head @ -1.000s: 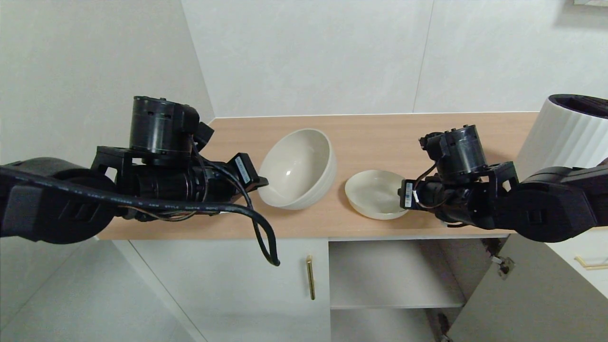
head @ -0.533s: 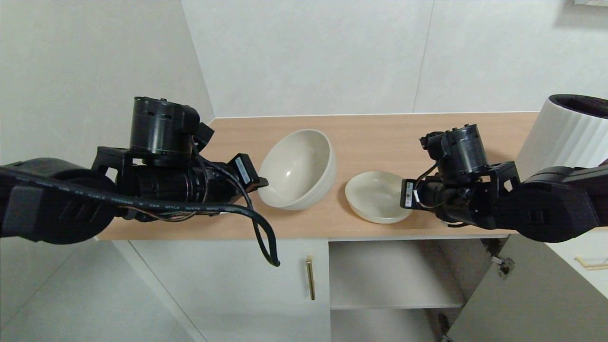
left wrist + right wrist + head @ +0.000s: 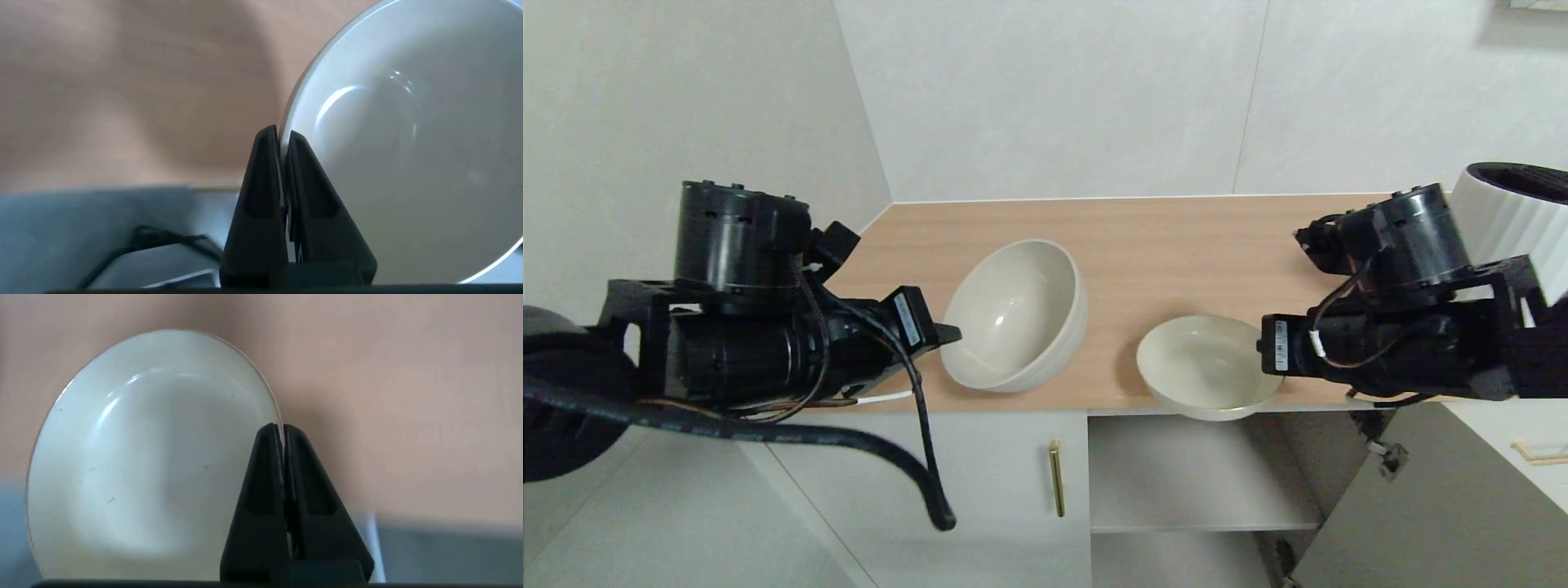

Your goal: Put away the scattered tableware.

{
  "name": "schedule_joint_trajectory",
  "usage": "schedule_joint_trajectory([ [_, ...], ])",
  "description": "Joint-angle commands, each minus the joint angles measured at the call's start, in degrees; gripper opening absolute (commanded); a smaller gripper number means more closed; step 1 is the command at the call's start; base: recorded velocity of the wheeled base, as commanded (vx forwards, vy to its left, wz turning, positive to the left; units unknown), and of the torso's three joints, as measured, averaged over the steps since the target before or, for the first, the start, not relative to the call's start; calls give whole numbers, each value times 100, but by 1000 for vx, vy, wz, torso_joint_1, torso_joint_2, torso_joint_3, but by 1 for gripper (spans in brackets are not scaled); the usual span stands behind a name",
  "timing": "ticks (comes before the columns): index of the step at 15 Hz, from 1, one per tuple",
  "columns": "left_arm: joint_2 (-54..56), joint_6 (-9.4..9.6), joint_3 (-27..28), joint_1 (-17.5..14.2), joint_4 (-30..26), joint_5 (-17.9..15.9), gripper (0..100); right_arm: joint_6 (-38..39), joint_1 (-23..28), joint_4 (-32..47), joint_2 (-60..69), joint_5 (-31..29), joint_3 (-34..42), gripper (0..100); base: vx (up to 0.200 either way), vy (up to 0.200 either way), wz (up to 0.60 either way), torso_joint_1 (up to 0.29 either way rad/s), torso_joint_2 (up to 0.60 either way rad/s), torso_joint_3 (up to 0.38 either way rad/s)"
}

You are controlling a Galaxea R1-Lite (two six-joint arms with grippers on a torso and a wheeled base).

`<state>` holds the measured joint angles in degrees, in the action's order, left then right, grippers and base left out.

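A large cream bowl [image 3: 1013, 314] hangs tilted above the wooden counter [image 3: 1160, 237], held by its rim in my left gripper [image 3: 947, 333]; in the left wrist view the bowl [image 3: 409, 139] has its rim pinched between the fingers [image 3: 261, 188] of that gripper [image 3: 282, 151]. A smaller shallow cream bowl [image 3: 1205, 367] hangs over the counter's front edge, its rim clamped by my right gripper [image 3: 1270, 355]. In the right wrist view the small bowl [image 3: 155, 449] sits in the shut gripper [image 3: 283, 441].
A white ribbed vase [image 3: 1511, 224] stands at the counter's right end. Below the counter an open cabinet compartment with a shelf [image 3: 1201, 514] shows, its door [image 3: 1421, 523] swung open at right. A closed door with a gold handle [image 3: 1056, 478] is on the left.
Both arms have pulled back toward the counter's front edge, carrying their bowls. The small bowl has lifted off the counter and now overhangs the edge; the large bowl moved left and nearer.
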<state>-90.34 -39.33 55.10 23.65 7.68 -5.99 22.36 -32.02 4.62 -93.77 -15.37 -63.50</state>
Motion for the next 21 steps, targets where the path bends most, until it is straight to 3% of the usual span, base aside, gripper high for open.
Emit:
schedule_joint_trajectory([
  [1,535,285,-404,-71,-3,1,0,41,38,549,922,412,145,0,0,0,0,0,0,0],
  [3,746,338,-536,-80,-12,1,0,32,38,1067,1247,650,136,0,0,0,0,0,0,0],
  [5,799,347,-544,-80,-12,1,0,-12,38,1076,1397,860,312,0,0,0,0,0,0,0],
  [10,685,356,-544,-80,-12,1,0,-188,47,1050,1379,843,409,0,0,0,0,0,0,0],
  [13,658,356,-544,-80,-12,1,0,-214,47,1041,1326,843,417,0,-200,0,0,9,1,5],
  [21,667,356,-544,-80,-3,-8,0,-214,47,1015,1212,852,461,0,0,0,0,0,0,0],
])
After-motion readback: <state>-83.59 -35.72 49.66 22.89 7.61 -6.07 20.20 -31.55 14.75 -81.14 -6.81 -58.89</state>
